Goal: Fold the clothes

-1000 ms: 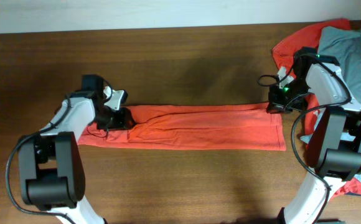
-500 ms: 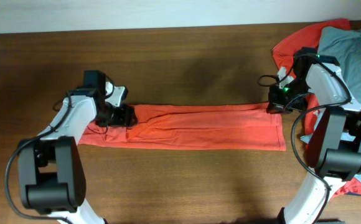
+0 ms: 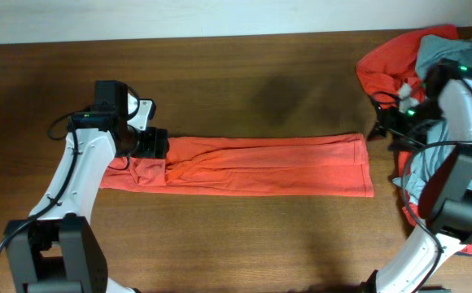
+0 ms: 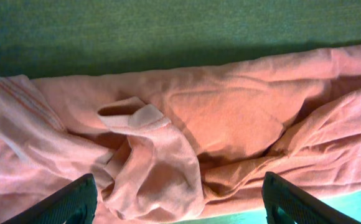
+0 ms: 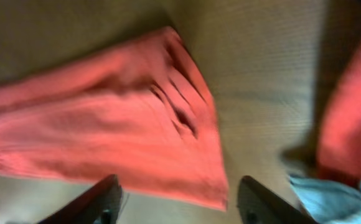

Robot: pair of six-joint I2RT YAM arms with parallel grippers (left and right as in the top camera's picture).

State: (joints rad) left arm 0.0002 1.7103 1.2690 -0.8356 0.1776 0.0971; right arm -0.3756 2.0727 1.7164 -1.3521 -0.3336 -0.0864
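Note:
An orange-red T-shirt [image 3: 260, 165], one of the clothes, lies folded into a long narrow strip across the table's middle. My left gripper [image 3: 150, 144] hovers open over the strip's bunched left end [image 4: 168, 143], its dark fingertips [image 4: 71, 200] spread wide with nothing between them. My right gripper [image 3: 380, 130] is open just off the strip's right end [image 5: 137, 124], with nothing held; this view is blurred. More clothes are heaped at the back right: an orange-red shirt [image 3: 382, 65] under a light grey-blue one [image 3: 443, 53].
The brown wooden table [image 3: 244, 89] runs back to a pale wall. The heap at the right continues beside and under the right arm's base, showing as orange cloth [image 5: 348, 112] and grey-blue cloth [image 5: 336, 199] in the right wrist view.
Both grippers have opened and let go of the strip's ends. The right gripper has pulled away to the right, off the shirt. The left arm has shifted slightly left and back.

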